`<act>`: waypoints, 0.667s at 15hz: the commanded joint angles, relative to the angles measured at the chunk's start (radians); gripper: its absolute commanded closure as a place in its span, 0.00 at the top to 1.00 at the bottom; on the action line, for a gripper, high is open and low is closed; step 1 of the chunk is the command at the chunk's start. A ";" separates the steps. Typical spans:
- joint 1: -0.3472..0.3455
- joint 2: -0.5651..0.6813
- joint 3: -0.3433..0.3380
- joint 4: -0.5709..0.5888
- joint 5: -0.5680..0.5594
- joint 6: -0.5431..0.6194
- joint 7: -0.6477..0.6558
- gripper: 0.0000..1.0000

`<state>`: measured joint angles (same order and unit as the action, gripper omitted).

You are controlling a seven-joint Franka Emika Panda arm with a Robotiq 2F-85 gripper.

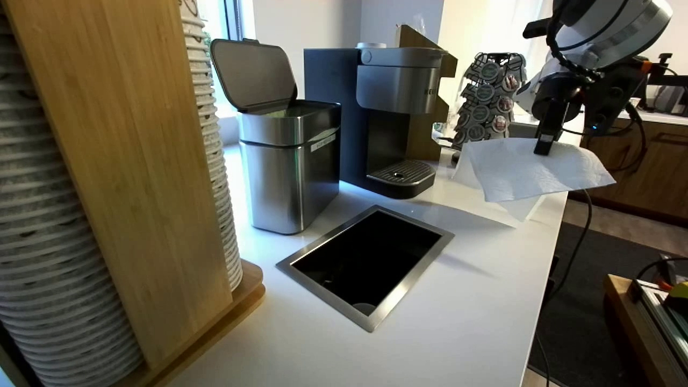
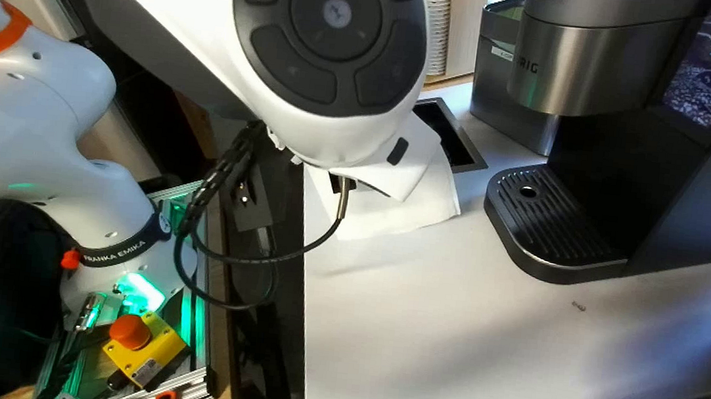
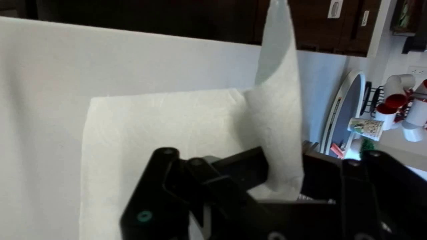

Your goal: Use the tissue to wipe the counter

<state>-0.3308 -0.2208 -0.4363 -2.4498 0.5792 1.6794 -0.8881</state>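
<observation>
Nearest, in an exterior view: stacked cups [image 1: 54,231] and an upright wooden panel [image 1: 121,172], together screening the left of what I get. Just past the panel's foot a steel-rimmed opening [image 1: 408,279] is let into the white desk [image 1: 457,322], its inside too dark for me to read.

Next out, a steel bin [image 1: 271,185] stands on the desk beyond the opening, lid [image 1: 255,75] tipped back. Close beside it stands the coffee machine [image 1: 398,88], its drip tray [image 1: 400,180] jutting over the desk.

Further: the tissue [image 1: 532,174], past the machine's front. I have the hand [image 1: 544,149] clenched on it; in the wrist view a fold stands pinched between the fingers [image 3: 247,168] while the rest spreads out beyond them. In an exterior view it droops from the hold, one corner showing past the desk's long edge. Whether any of it touches the desk I cannot tell. In the way: the drip tray, near the tissue; and in an exterior view the arm's end [image 2: 291,54] blocks my sight of the hand, black cables [image 2: 217,182] hanging beside it.

Past the tray a brownish bit [image 2: 578,306] lies on the desk, too small to identify. Behind the machine, a rack of coffee pods [image 1: 486,102].

Farthest, a wooden cabinet [image 1: 658,156] across the floor, and, in the wrist view, white mugs [image 3: 393,90] with red insides
</observation>
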 commanded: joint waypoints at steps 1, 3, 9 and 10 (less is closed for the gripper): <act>-0.006 0.065 -0.035 0.038 0.021 -0.083 -0.110 0.00; -0.015 0.091 -0.032 0.039 0.014 -0.036 -0.110 0.00; -0.032 0.222 -0.020 0.072 0.034 0.083 -0.108 0.00; -0.036 0.245 -0.018 0.082 0.040 0.089 -0.109 0.00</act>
<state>-0.3497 -0.0572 -0.4664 -2.4044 0.5916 1.7464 -0.9729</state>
